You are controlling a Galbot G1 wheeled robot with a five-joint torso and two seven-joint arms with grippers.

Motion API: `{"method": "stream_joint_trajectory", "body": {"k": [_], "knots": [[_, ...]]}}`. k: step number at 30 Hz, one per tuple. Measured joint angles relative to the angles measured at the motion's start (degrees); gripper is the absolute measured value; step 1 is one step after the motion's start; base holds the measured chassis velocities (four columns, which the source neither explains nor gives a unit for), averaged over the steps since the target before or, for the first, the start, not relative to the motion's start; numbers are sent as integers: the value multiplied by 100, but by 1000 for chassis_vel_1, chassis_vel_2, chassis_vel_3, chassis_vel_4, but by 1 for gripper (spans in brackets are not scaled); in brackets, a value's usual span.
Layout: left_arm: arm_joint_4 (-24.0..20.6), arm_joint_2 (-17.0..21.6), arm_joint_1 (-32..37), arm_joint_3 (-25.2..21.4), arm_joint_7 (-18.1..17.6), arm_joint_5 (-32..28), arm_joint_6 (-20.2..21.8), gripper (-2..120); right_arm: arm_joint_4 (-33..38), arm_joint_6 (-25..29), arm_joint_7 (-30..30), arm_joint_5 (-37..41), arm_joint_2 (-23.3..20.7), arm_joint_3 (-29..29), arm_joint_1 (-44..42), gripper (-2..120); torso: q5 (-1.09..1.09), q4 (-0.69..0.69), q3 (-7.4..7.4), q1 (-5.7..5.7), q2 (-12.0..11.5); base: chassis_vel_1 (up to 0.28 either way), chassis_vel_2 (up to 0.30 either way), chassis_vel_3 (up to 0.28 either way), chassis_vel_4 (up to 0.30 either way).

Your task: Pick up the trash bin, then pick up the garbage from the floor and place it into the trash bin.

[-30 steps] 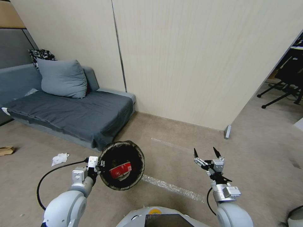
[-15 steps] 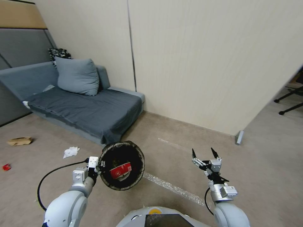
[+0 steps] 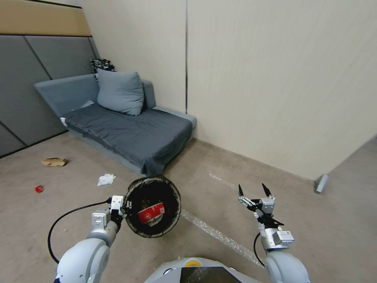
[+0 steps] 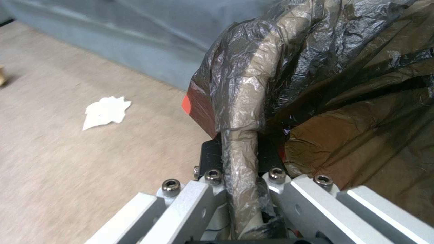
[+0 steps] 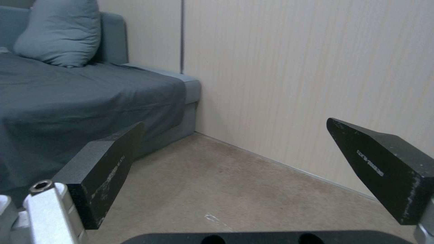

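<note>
Clamped jaws first: your left gripper (image 3: pixel 125 206) pinches the bag-covered rim of the trash bin (image 3: pixel 153 206), and the left wrist view shows that rim (image 4: pixel 242 112) running straight down between the two fingers, which press it from either side. Your right gripper (image 3: pixel 254 192) stands spread wide with nothing between its dark fingertips (image 5: pixel 106 159), held up in the air over the floor (image 3: pixel 220 196) to the right of the bin. Going by size, you have the grey sofa (image 3: pixel 129 131) with its cushion (image 3: pixel 119 92) against the wall ahead on the left, then the bin held off the carpet in front of the robot with its mouth tipped toward the head camera. Inside it lies a red-and-white paper cup (image 3: pixel 150 214), whose red the wrist camera can see through the thin black bag. On the floor left of the bin sit a tan paper bag (image 3: pixel 53 161), a crumpled white tissue (image 3: pixel 106 179), closer in the left wrist view (image 4: pixel 105 111), and a small red scrap (image 3: pixel 38 189).
</note>
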Motion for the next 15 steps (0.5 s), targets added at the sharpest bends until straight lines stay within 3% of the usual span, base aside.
{"method": "stream_joint_trajectory", "body": {"k": [15], "knots": [[-27,19,23,-48,10,-14,0,1,26,-60,172,-80,-14,-223,56,100,0,0,0,0,0,63,59,55,66]]}}
